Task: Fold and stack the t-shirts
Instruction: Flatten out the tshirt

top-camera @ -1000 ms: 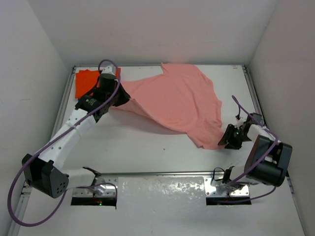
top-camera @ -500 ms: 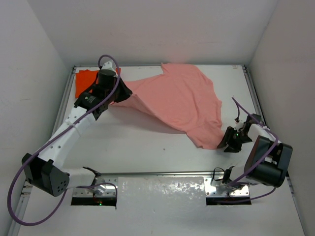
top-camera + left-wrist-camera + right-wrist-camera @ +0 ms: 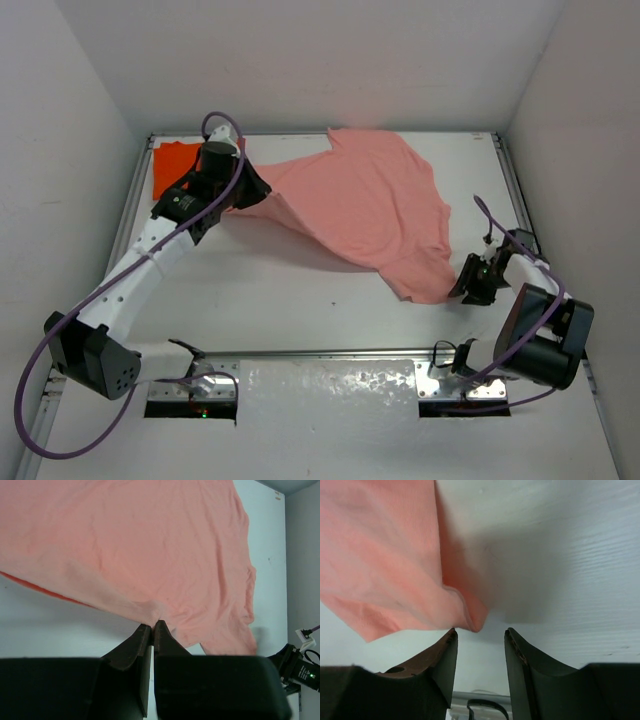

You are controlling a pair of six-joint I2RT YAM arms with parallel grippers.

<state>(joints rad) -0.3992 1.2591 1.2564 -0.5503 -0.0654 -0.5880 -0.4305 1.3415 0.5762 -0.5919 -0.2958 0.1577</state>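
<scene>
On bench [image 3: 280, 300], pink t-shirt [image 3: 370, 210]: lying spread, left edge raised, likely for folding over.
Orange t-shirt [image 3: 175, 165]: parked far-left, probably as stack base.
Left jaws: pinched tight on pink edge.
Right jaws: partly apart, straddling near hem corner, gripping nothing.
</scene>
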